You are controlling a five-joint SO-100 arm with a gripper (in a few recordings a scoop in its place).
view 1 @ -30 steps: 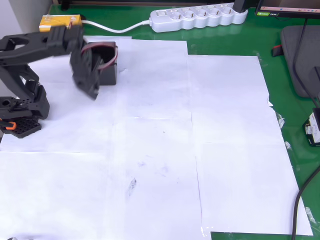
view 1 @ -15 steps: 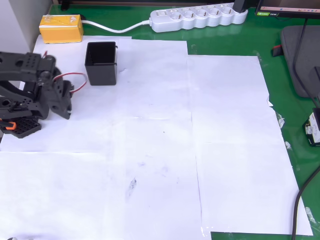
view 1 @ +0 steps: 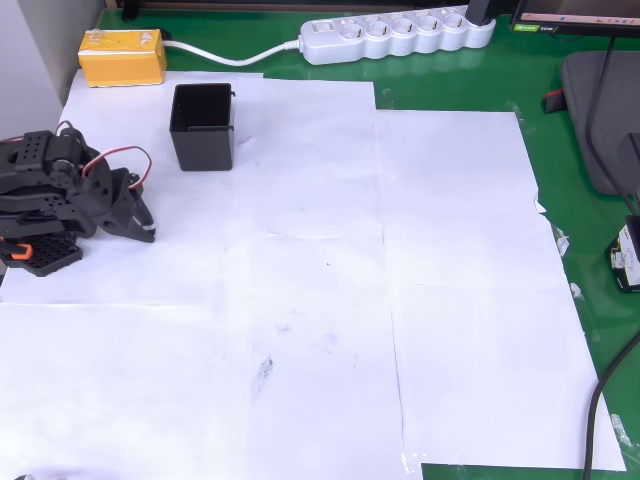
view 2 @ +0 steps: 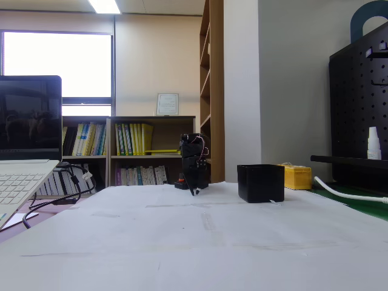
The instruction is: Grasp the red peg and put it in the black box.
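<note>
Black box (view 1: 202,124) stands upright on the white paper (view 1: 330,280), and I can't spot the red peg on the sheets, so I judge it is inside and little remains. My gripper (view 1: 143,222) sits folded beside the base, left of the box in the overhead view; I cannot tell how its jaws stand.

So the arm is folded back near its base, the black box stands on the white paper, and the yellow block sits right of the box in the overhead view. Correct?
Not quite. In the overhead view the yellow block sits to the upper left of the black box, at the far edge of the white paper. The rest holds: the arm is folded near its base, claw low over the paper.
</note>
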